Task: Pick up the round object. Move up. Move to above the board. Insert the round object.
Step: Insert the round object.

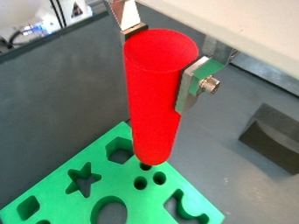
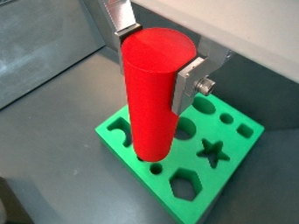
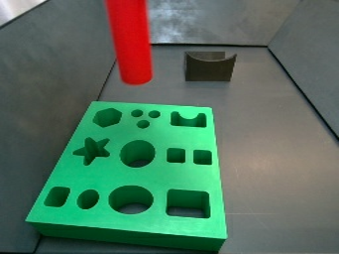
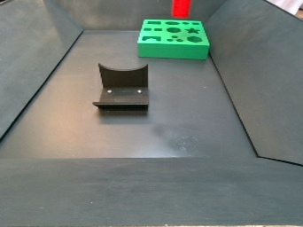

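Note:
The round object, a bright-red cylinder peg point(image 1: 155, 96), hangs upright, gripped near its upper end between the two silver fingers of my gripper point(image 1: 160, 57); both wrist views show this point(image 2: 156, 61). The green board point(image 1: 70, 188) with its shaped holes lies flat on the floor below it point(image 2: 222, 131). In a side view the peg point(image 3: 131, 40) hangs clear above the board point(image 3: 133, 198), its lower end over the board's edge with the small round holes. Another side view shows only the peg's lower end point(image 4: 182, 7) above the board point(image 4: 174, 40). The gripper is out of frame in both side views.
The dark fixture point(image 3: 208, 64) stands on the grey floor beyond the board; it also shows mid-floor in another side view point(image 4: 120, 87) and in a wrist view point(image 1: 274, 136). Sloping grey walls point(image 4: 35, 80) enclose the floor on both sides.

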